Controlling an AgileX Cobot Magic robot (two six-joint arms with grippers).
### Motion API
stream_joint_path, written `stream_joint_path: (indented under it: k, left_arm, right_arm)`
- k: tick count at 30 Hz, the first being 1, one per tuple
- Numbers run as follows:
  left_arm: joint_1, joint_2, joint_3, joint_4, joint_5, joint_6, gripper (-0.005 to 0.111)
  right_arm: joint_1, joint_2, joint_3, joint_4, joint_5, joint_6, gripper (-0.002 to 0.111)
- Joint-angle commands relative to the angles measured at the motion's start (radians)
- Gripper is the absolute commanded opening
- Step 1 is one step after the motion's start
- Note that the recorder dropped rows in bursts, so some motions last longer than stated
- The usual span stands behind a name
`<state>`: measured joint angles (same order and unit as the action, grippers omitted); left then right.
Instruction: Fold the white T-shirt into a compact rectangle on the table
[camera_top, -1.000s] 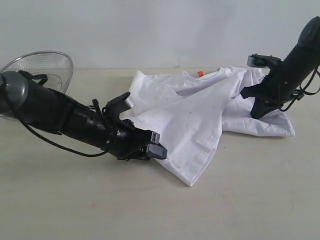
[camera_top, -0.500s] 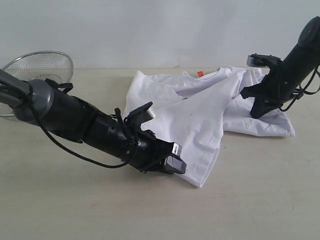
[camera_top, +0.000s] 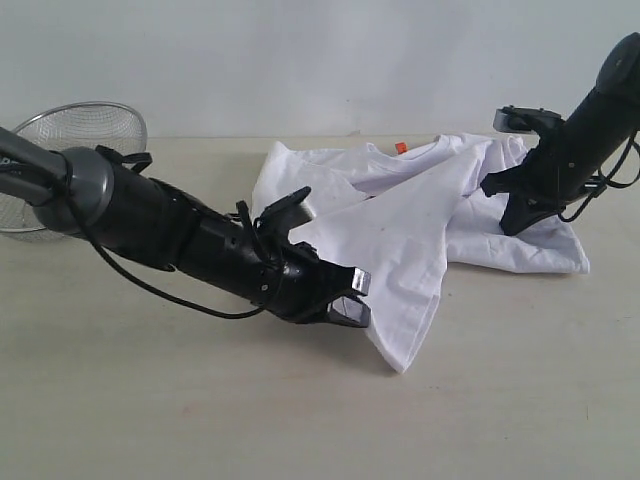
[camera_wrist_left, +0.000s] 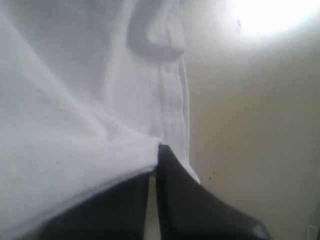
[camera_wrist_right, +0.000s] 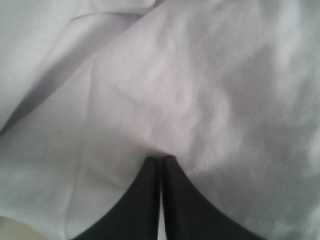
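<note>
The left pincer (camera_top: 356, 298) is closed, its two black fingers pressed together on a fold of the white short-sleeved cotton T-shirt (camera_top: 400, 230). In the left wrist view the cloth gathers into creases that run right into the spot where the fingertips meet, with the stitched hem running just beside them. The pinch sits on the left side of the shirt's near flap. That flap tapers to a point toward the near side and casts a shadow on the pale beige surface (camera_top: 500, 400) below it. The left arm reaches in low from the far left, stretched out close above the surface.

The right pincer (camera_wrist_right: 161, 161) is also closed, its fingers together with white fabric puckered around their tips. It grips the shirt at the far right, where the right arm comes down steeply from the upper right corner of the scene.

Between the two pincers the shirt lies rumpled and partly doubled over itself, spread across the far middle and right of the surface. A broad layer is folded diagonally over the rest. The small orange neck tag (camera_top: 400, 148) shows at its far edge.

A round wire-mesh metal basket (camera_top: 70, 130) stands at the far left, well apart from the shirt, behind the left arm.
</note>
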<state>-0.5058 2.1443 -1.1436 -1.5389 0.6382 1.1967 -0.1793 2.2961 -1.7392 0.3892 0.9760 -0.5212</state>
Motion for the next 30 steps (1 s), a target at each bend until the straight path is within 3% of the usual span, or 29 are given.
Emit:
stream_joint_path:
  k: [1,5,12,17,24,30]
  left_arm:
    - [-0.004,-0.034,-0.008,0.010,0.004,0.000,0.005]
    - [-0.004,-0.065,-0.008,0.013,-0.070,0.000,0.005]
    - [-0.004,-0.074,-0.008,0.013,-0.050,0.010,0.005]
    - [-0.004,-0.082,-0.015,0.010,-0.141,0.070,0.005]
    - [-0.002,-0.082,-0.104,0.010,-0.282,0.167,0.005]
    - [0.058,-0.082,-0.205,0.010,-0.319,0.173,0.005]
  right_arm:
    - [0.001,-0.011,0.003,0.001,-0.008,-0.015,0.000]
    - [0.001,-0.011,0.003,0.001,-0.014,-0.019,0.000]
    - [0.001,-0.011,0.003,0.001,-0.022,-0.021,0.000]
    - [0.001,-0.011,0.003,0.001,-0.022,-0.023,0.000]
    - [0.001,-0.011,0.003,0.001,-0.020,-0.023,0.000]
    - [0.001,-0.011,0.003,0.001,-0.026,-0.025,0.000]
